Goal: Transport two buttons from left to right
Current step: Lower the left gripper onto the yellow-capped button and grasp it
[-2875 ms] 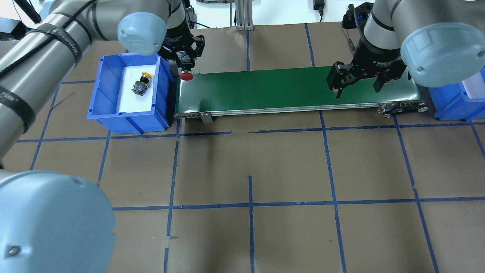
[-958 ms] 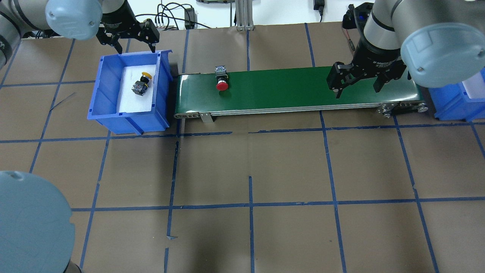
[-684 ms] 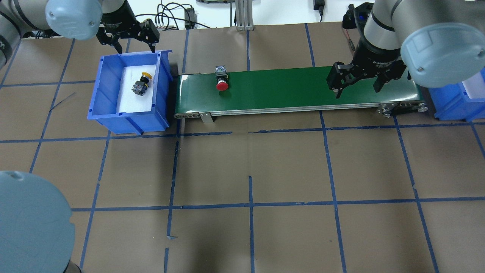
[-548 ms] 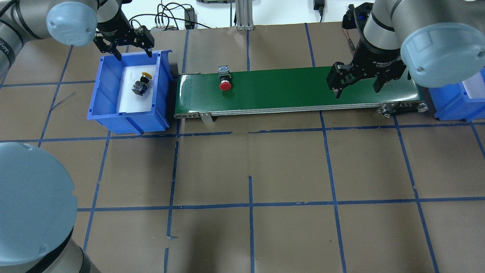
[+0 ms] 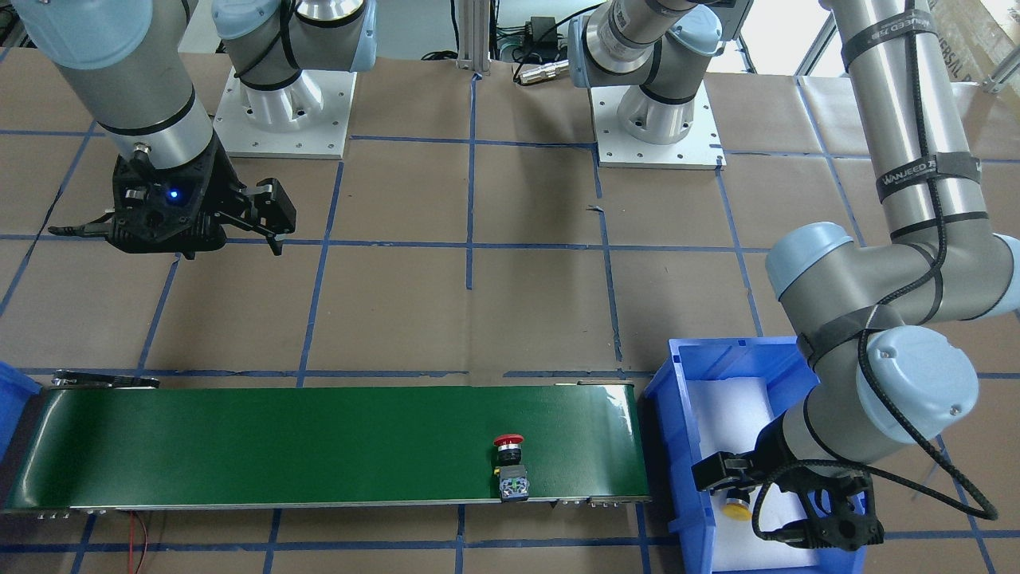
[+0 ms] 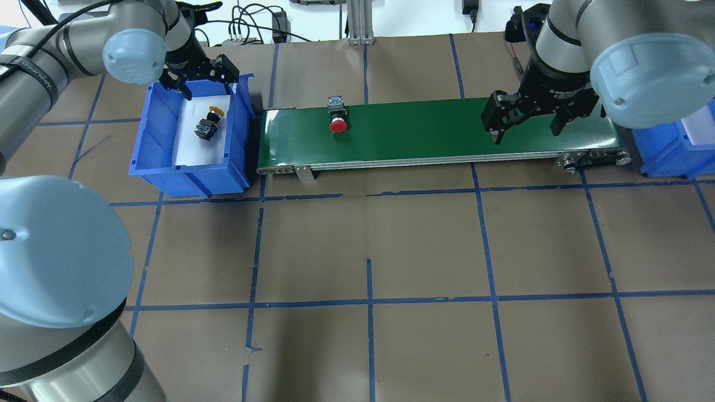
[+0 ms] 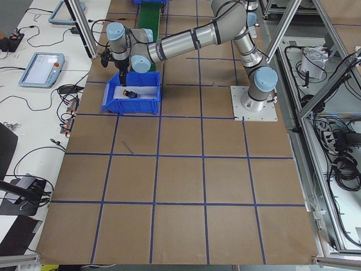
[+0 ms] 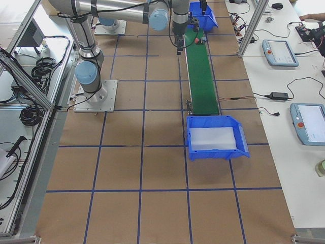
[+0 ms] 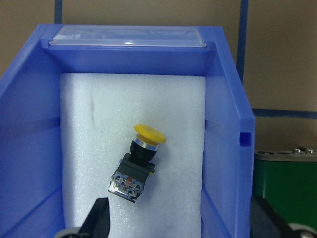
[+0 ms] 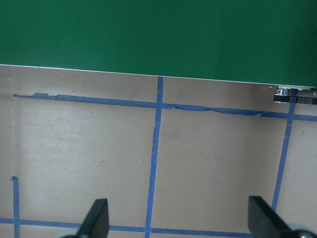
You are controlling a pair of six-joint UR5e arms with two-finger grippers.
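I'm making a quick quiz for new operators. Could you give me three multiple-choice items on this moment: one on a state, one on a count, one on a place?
1. The left two-finger gripper is: A open above the blue plastic bin; B shut on a button; C out of view.
2. Buttons in that bin: A none; B one; C two.
3. The red mushroom-capped push-button lies: A in the bin; B on the green conveyor belt; C in the left gripper.
Answers: 1 A, its fingers are spread with nothing between. 2 B, only the yellow-capped push-button lies on the white foam. 3 B, it lies on the belt, outside the bin.
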